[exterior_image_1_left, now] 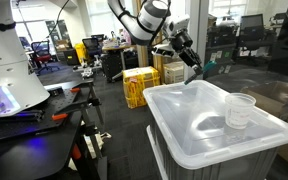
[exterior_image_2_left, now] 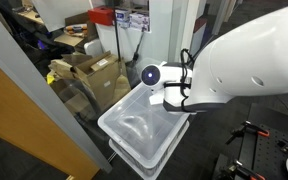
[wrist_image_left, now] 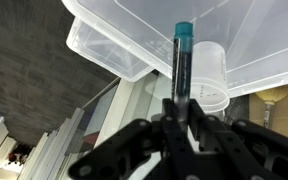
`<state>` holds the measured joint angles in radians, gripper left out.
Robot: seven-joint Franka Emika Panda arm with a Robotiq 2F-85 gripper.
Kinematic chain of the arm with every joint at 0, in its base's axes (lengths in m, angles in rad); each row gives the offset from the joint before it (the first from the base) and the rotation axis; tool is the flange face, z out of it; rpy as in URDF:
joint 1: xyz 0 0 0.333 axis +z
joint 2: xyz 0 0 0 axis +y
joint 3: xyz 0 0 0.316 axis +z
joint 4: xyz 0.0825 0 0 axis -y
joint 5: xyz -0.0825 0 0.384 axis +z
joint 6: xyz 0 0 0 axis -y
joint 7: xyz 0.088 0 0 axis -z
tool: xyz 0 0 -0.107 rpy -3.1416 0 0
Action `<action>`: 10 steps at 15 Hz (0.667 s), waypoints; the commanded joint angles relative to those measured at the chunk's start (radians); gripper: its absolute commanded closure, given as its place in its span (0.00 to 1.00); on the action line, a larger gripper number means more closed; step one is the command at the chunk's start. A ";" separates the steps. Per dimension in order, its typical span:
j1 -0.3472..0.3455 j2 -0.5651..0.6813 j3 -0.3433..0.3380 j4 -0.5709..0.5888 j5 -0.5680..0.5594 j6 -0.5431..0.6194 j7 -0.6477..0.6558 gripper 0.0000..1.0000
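Observation:
My gripper (wrist_image_left: 179, 112) is shut on a dark marker (wrist_image_left: 181, 65) with a teal cap, which lies crosswise between the fingers. In the wrist view the marker's tip lies close beside a clear plastic cup (wrist_image_left: 210, 72). That cup (exterior_image_1_left: 241, 110) stands upright on the translucent white bin lid (exterior_image_1_left: 189, 125). In an exterior view the gripper (exterior_image_1_left: 187, 58) hangs above the far edge of the lid, left of and behind the cup, with the marker (exterior_image_1_left: 193, 73) pointing down. In an exterior view the white arm (exterior_image_2_left: 234, 60) hides the gripper and the cup.
The lid tops a translucent storage bin (exterior_image_2_left: 134, 125). Yellow crates (exterior_image_1_left: 139, 85) and cardboard boxes (exterior_image_2_left: 89, 70) stand on the floor behind. A black workbench (exterior_image_1_left: 34, 120) with tools is at the left. A glass partition (exterior_image_2_left: 34, 110) runs beside the bin.

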<state>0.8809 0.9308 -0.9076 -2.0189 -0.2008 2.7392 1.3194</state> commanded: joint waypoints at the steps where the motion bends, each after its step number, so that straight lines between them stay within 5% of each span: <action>1: 0.085 -0.009 -0.092 -0.072 -0.031 -0.006 0.037 0.95; 10: 0.115 0.046 -0.188 -0.102 -0.012 0.038 0.009 0.95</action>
<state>0.9801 0.9515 -1.0581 -2.1021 -0.2029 2.7422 1.3195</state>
